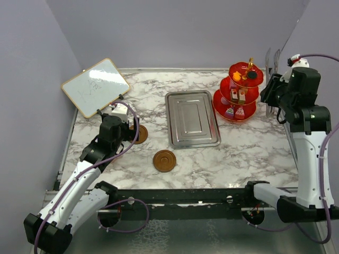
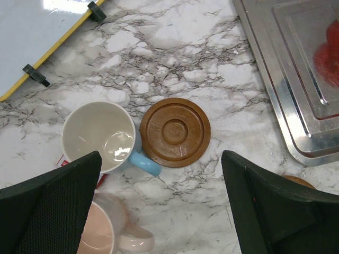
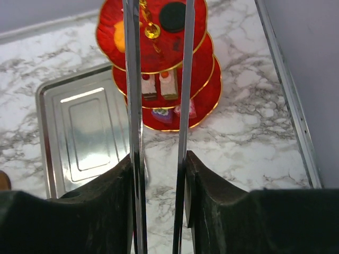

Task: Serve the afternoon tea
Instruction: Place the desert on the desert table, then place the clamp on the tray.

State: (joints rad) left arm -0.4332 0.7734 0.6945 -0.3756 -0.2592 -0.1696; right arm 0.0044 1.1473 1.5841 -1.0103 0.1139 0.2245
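The red three-tier stand (image 1: 241, 92) with a gold finial stands at the back right and holds small cake pieces (image 1: 234, 96). In the right wrist view the stand (image 3: 204, 90) shows a black piece (image 3: 172, 17) on its top tier. My right gripper (image 1: 275, 92) holds steel tongs (image 3: 133, 106), whose blades point at the stand. My left gripper (image 2: 161, 159) is open above the blue cup (image 2: 98, 135), the pink cup (image 2: 98, 235) and a brown saucer (image 2: 175, 132). A second saucer (image 1: 164, 160) lies near the front.
A rectangular steel tray (image 1: 169, 121) lies mid-table, left of the stand. A wood-framed whiteboard (image 1: 95, 86) leans at the back left. Grey walls close in the table on three sides. The table's raised right edge (image 3: 288, 95) runs close to the stand.
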